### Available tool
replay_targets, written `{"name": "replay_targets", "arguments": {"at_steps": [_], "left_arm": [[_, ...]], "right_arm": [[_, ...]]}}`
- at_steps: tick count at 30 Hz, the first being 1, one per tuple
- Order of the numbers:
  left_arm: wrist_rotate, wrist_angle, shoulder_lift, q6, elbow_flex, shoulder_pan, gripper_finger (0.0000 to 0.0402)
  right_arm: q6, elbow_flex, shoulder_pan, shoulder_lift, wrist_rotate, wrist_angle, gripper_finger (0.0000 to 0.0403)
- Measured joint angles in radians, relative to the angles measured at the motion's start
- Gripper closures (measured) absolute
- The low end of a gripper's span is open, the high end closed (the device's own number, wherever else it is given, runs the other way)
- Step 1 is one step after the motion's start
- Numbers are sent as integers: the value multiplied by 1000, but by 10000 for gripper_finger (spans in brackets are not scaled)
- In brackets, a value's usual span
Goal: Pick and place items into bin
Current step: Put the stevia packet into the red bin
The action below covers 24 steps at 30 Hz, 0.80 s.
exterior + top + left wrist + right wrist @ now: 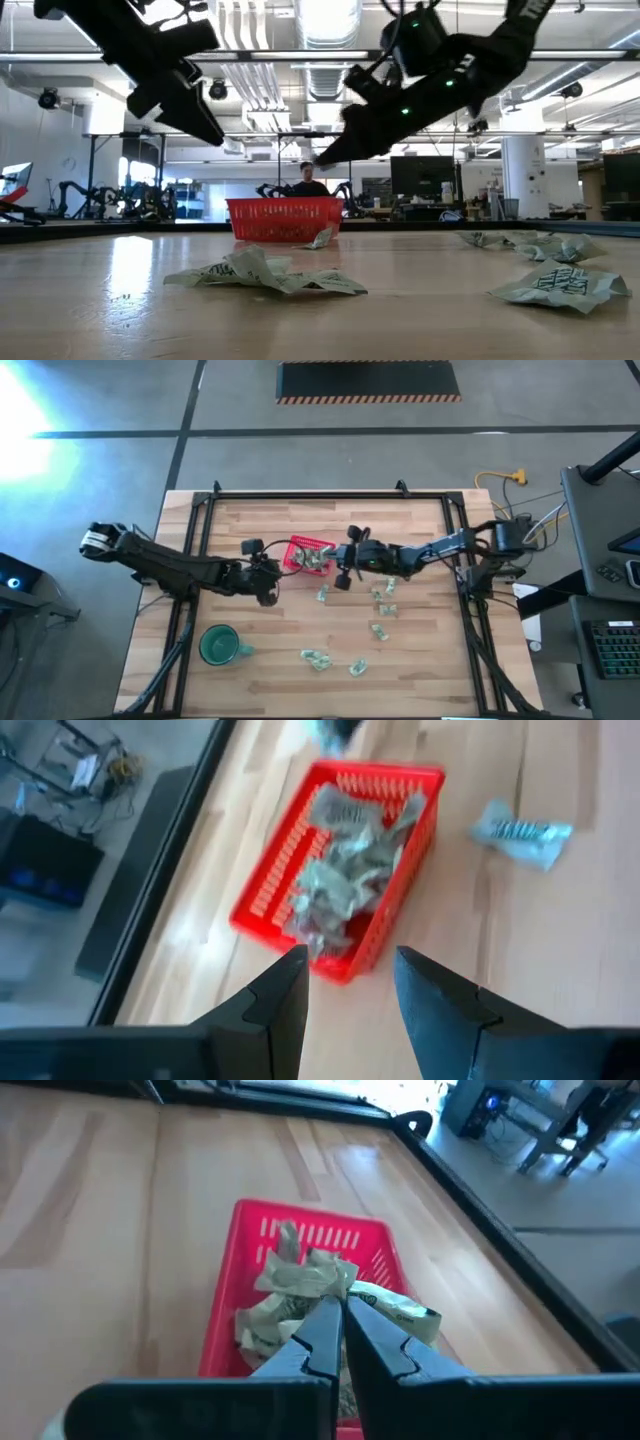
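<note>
The red mesh bin (308, 552) stands on the wooden table's far middle, with several crinkled green-and-white items (345, 870) piled inside. More items lie loose on the table, such as one (323, 595) just near the bin and others (385, 610) to the right. My left gripper (350, 965) hovers open at the bin's left near corner (272, 572), nothing between its fingers. My right gripper (341, 1302) hangs over the bin's right side (336, 563), shut on one item (400, 1312). My right gripper pinches an item by one edge (352, 1292) at its fingertips, slanting down from the table's right. The rest of the item sticks out sideways beyond the fingers. It is lifted clear, above the bin's rim and the pile inside.
A dark-green mug (220, 645) stands near the table's left front. Loose items (316, 657) lie along the front middle. A black frame (200, 510) runs around the table's far and side edges. In the low view, a person (308, 180) shows in the room behind.
</note>
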Motion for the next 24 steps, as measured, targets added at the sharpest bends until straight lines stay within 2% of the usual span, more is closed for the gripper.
{"name": "replay_targets", "arguments": {"at_steps": [9, 18, 21, 24], "left_arm": [[0, 3, -46, -25, -42, -5, 269], [4, 35, -38, -22, -43, -6, 269], [45, 95, -27, 3, -44, -6, 269], [147, 182, -3, 76, -52, -7, 269]], "right_arm": [[70, 133, -37, 102, -3, -116, 380], [41, 180, -38, 99, -13, -205, 293], [1, 182, -34, 75, -46, -233, 270], [-13, 182, -23, 40, -52, -292, 258]]}}
